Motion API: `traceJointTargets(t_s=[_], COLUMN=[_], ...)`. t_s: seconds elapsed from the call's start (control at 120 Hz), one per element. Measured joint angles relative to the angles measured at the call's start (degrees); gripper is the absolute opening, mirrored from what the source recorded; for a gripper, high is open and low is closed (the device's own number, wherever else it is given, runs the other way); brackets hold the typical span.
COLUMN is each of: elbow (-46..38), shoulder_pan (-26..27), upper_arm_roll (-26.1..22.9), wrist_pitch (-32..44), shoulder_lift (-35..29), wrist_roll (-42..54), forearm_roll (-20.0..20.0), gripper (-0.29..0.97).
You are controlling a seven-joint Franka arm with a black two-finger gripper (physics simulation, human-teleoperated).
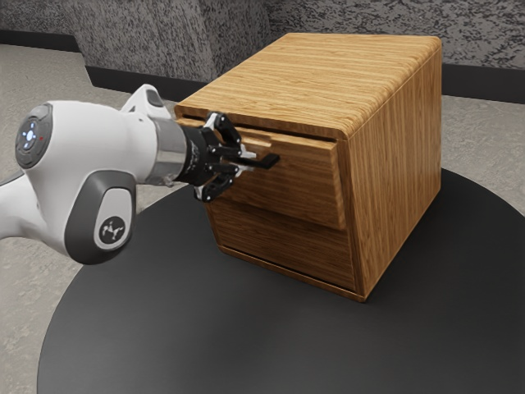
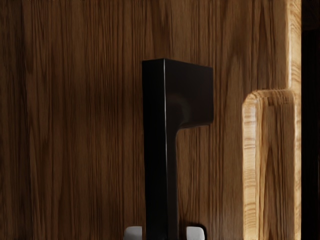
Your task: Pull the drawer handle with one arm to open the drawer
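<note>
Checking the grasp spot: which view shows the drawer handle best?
The wrist view: the drawer handle stands close and uncovered against the drawer front, its bar and one mount clear. In the exterior view the gripper covers most of it; one black end pokes out.

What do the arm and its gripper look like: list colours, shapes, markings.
Glossy white arm of rounded shells; a dark grey joint cover bearing a small white logo; a round end cap with blue light and red dot; a silver metal wrist ring; black two-finger gripper with white trim.
</note>
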State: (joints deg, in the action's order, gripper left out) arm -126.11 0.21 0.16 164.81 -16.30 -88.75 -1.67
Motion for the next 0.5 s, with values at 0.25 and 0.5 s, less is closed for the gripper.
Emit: traceJointTargets(t_s=[0.25, 0.5], elbow=[-4.91, -10.01], shoulder_pan=[0.04, 0.09], upper_arm_roll=[0.01, -0.01], wrist_pitch=[-0.23, -0.41], shoulder_lift=[-4.95, -10.26], wrist_roll=[-0.04, -0.07], forearm_roll=[0.08, 0.31], gripper=[-0.09, -0.10])
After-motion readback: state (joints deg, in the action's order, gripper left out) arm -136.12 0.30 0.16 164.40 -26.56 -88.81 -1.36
